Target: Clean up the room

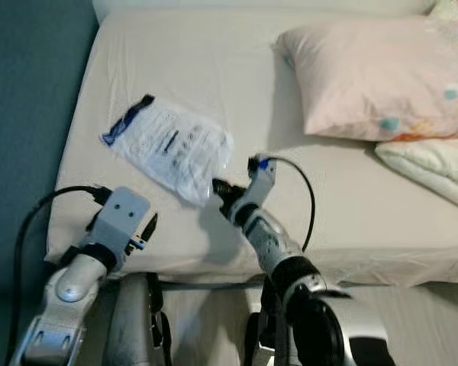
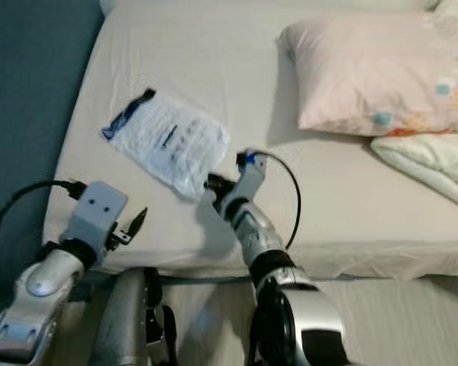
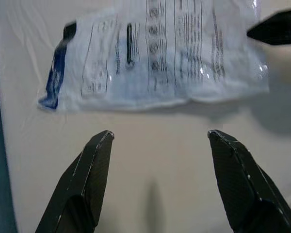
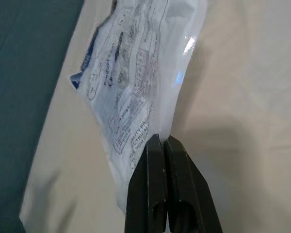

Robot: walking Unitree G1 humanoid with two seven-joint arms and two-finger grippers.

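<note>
We take the bed (image 1: 175, 61) as our landmark. A white plastic packet (image 1: 170, 146) with dark print and a blue strip at one end lies on its sheet, toward the edge nearest us and well apart from the pink pillow (image 1: 374, 76) at the far right of the bed. A folded white quilt (image 1: 431, 168) sits just beside that pillow, nearer the bed's front edge.

Our right gripper (image 4: 159, 145) reaches over the bed's front edge, and its fingers are pressed together on the packet's near corner (in the right wrist view the thin plastic runs straight down between the two black tips, which show no gap). The rest of the packet stretches away from those fingers across the sheet.

Our left gripper (image 3: 160, 138) hovers above the bed's front left corner with its fingers (image 3: 94, 170) spread wide and nothing between them. The packet lies just beyond their tips, apart from them, with bare sheet in between.
</note>
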